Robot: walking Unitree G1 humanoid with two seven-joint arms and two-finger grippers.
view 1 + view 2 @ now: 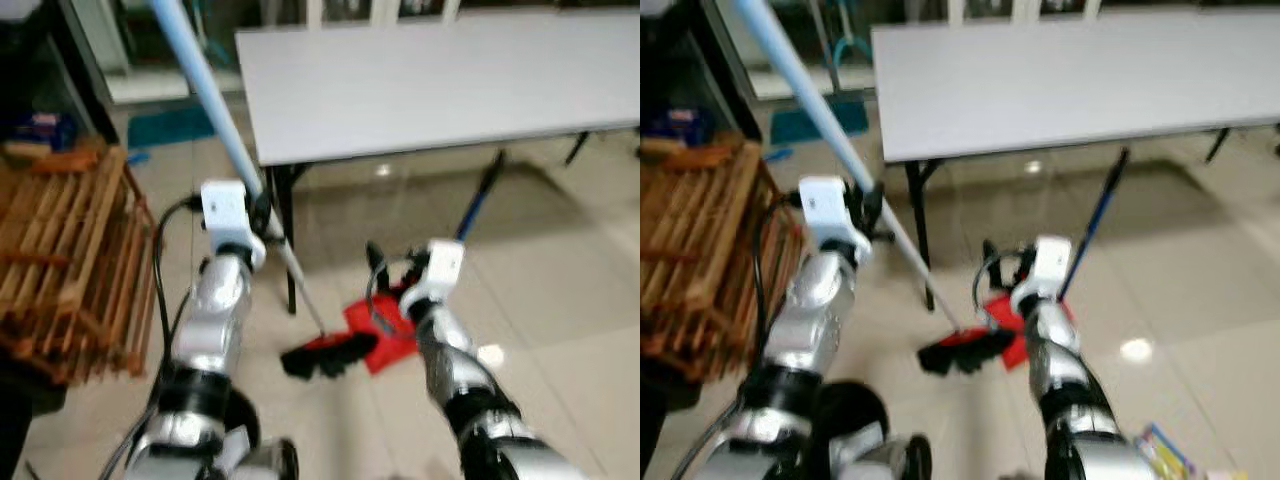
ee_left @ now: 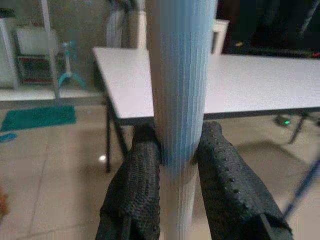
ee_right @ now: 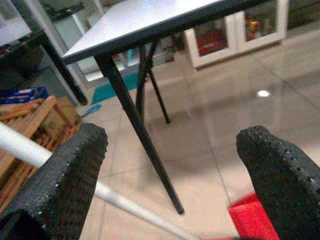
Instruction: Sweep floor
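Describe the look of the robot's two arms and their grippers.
Both arms are jointed silver metal with black bands at the joints. Each wrist carries a boxy white housing, with a black cable looping beside it. The left gripper and right gripper each have two long black fingers, thick and rounded, with a dotted, textured rubbery surface.

The room is evenly lit from overhead; lamp glare spots shine on the glossy floor (image 1: pixel 560 290). Shadow pools under the table (image 1: pixel 430 80) near its front edge. Both head views are soft with motion blur. Up close, the pole (image 2: pixel 181 100) and the black fingers (image 3: pixel 65 185) are fairly sharp.
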